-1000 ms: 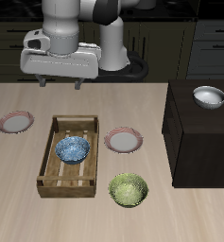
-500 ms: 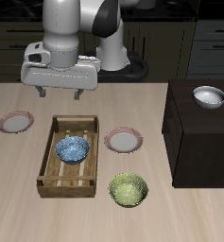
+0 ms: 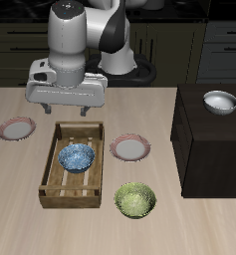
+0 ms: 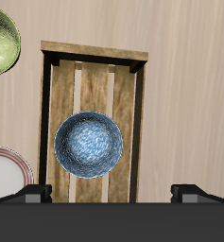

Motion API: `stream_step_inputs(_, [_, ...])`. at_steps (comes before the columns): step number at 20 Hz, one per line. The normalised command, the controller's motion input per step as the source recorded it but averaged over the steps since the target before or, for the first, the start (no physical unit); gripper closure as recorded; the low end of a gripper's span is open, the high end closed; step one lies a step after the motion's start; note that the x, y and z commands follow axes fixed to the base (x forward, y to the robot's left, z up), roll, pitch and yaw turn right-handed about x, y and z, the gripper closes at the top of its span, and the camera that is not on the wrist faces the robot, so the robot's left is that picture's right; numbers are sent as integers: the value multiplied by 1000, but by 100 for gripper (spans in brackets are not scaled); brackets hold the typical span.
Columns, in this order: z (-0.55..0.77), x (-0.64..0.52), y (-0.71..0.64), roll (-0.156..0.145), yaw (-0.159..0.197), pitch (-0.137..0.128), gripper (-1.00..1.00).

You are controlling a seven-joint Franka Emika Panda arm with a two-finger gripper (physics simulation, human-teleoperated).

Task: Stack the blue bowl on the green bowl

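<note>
Hovering above the back end of the wooden crate (image 3: 74, 164), the gripper (image 3: 65, 107) is hanging with its two fingers spread apart and nothing between them, a posture that suits an approach from above. The blue bowl (image 3: 77, 156) is sitting upright inside the crate, resting on the slatted floor near the crate's middle, and the crate's walls are surrounding it on all sides; a descent from overhead is therefore likely the only clear way in. In the wrist view the blue bowl (image 4: 89, 144) is appearing nearly centred on the crate's slats (image 4: 93, 95), which suggests the tool is lining up over it, though the fingers are not yet down at rim level. The green bowl (image 3: 135, 199) is standing on the table just outside the crate, off the crate's front corner and apart from it, open side up and ready to receive the other bowl. A red-rimmed plate (image 3: 130, 148) is lying beside the crate, between the crate and the dark cabinet (image 3: 214, 149), and may need avoiding during transfer.
</note>
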Motion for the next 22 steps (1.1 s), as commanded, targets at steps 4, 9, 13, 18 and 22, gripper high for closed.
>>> stream_step_inputs(4, [-200,3,17,-6,7,15,-100])
stream_step_inputs(9, [-167,-42,-10,-2,4,2,-100])
stream_step_inputs(13, [-178,-38,19,-3,7,2,-100])
stream_step_inputs(18, [-162,-11,20,-10,20,-17,-100])
stream_step_inputs(22, [-148,5,50,11,14,13,-100])
